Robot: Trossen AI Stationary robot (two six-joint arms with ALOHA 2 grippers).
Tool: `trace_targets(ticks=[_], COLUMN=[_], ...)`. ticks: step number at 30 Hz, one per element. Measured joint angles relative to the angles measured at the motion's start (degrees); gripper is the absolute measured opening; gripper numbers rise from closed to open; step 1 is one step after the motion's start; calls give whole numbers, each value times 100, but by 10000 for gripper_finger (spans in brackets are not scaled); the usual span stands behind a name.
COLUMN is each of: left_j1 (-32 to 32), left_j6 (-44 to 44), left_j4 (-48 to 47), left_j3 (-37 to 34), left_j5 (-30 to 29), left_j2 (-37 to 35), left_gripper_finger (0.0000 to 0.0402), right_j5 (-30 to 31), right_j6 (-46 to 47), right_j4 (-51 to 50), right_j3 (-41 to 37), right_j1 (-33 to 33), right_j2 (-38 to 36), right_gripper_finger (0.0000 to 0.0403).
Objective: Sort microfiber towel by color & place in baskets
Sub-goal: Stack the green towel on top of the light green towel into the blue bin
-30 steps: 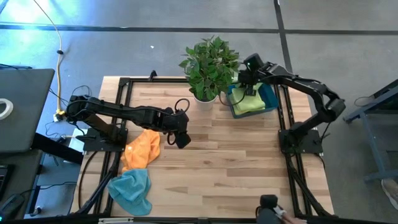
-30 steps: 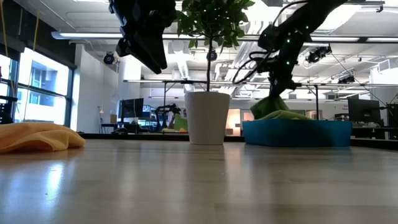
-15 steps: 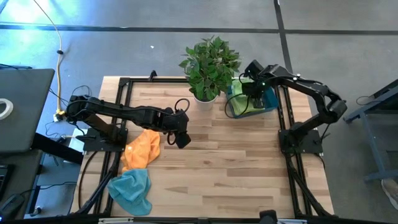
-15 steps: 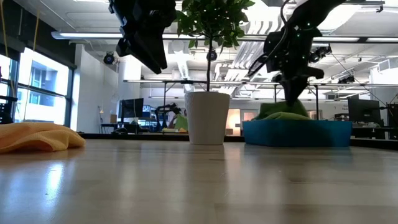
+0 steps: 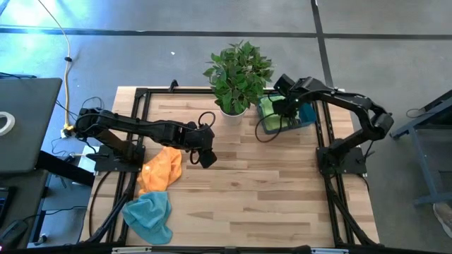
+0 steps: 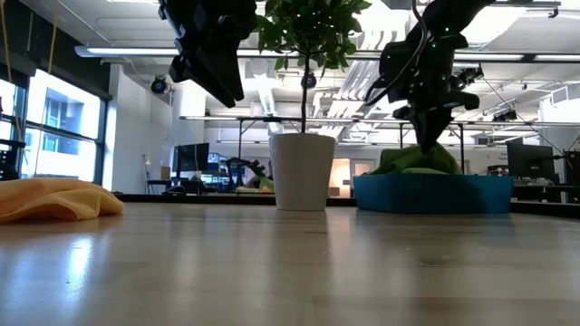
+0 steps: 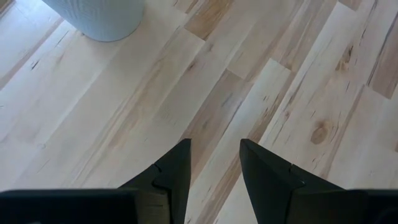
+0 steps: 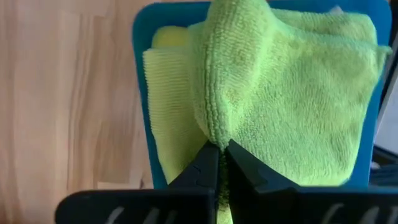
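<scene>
A bright green microfiber towel (image 8: 280,93) lies bunched in the dark teal-blue basket (image 8: 138,62) at the table's far right, beside a white plant pot (image 5: 233,109). My right gripper (image 8: 222,155) stands over the basket (image 6: 430,193), shut on the green towel (image 5: 270,113). An orange towel (image 5: 161,169) and a teal towel (image 5: 150,215) lie crumpled on the table's left side. My left gripper (image 5: 206,156) hangs open above bare wood next to the orange towel, with nothing between its fingers (image 7: 174,168). My right gripper pinches a raised fold (image 8: 214,127) of the green towel between its two fingers, several layers thick. The fingers come from above, pointing steeply down. The fold runs up into the fingers as a ridge, and the rest of the towel lies in the basket.
A leafy plant (image 5: 239,70) in the white pot (image 6: 302,172) stands right beside the basket's left side. Black frame rails (image 5: 145,106) run along the table's left, far and right edges. Bare wood stretches across the middle and near right of the table.
My right gripper has tipped to point more steeply down and has shifted a little toward the table's near edge over the basket, staying shut on the green towel. The towel was already pinched and pulled up by the fingers; the held part has been moved and lowered over the basket.
</scene>
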Motion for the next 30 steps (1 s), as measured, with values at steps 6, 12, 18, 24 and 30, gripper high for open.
trace_targets(ticks=[6,12,18,24,30], left_j1=[0,0,0,2,7], left_j6=[0,2,23,157,157], left_j4=[0,0,0,2,-4], left_j3=[0,0,0,0,0], left_j5=[1,0,0,0,0], left_j2=[0,0,0,0,0], left_gripper_finger=[126,126,126,126,126], right_j5=[85,321,1087,461,107], right_j6=[630,1693,2890,3003,3176], right_j4=[-75,-497,-1188,-661,-23], right_j3=[0,0,-1,-7,-7], right_j1=[0,4,2,37,87], right_j2=[0,-16,-24,-184,-219], right_gripper_finger=[55,138,159,146,137])
